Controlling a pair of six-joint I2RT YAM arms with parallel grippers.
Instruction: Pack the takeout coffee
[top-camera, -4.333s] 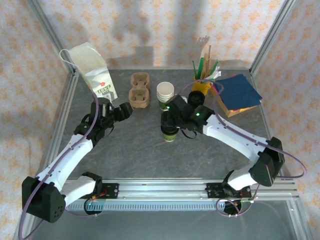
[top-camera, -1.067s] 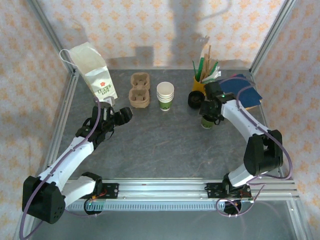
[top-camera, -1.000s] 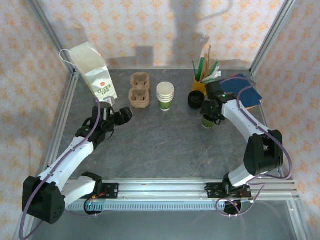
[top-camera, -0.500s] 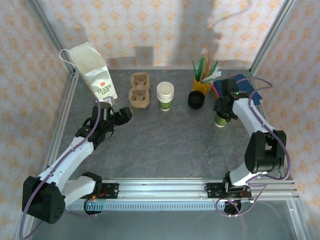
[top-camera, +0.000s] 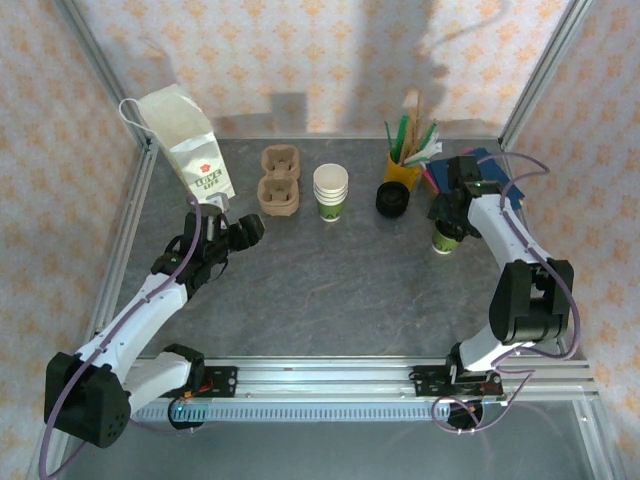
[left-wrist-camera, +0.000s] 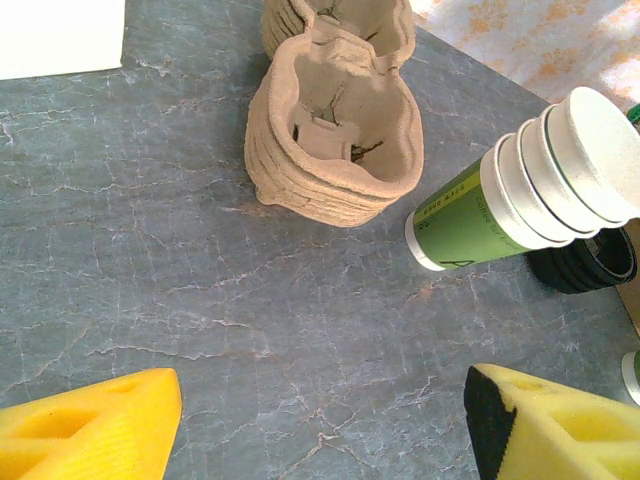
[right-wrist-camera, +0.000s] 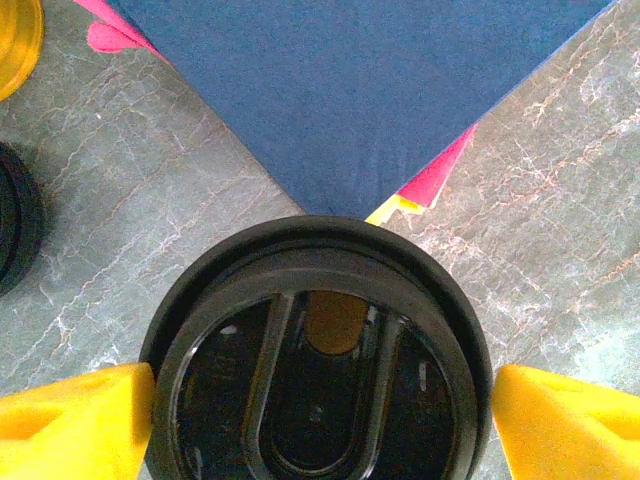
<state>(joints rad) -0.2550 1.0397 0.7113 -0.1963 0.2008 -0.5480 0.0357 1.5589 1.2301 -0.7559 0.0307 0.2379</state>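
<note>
The coffee cup (top-camera: 443, 242) stands upright on the counter (top-camera: 330, 290), right of centre in the top view. It is small, with a green lower band. Its round black lid (right-wrist-camera: 315, 385) sits level at the wrist view's bottom centre.

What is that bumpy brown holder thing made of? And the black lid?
The bumpy brown cup holder looks like pressed paper pulp. It is matte and rough, with fuzzy edges, and several thin layers sit stacked together. The round black lid is probably thin moulded plastic. It is smooth and a little shiny, with crisp raised ridges and small glints of light.
</note>
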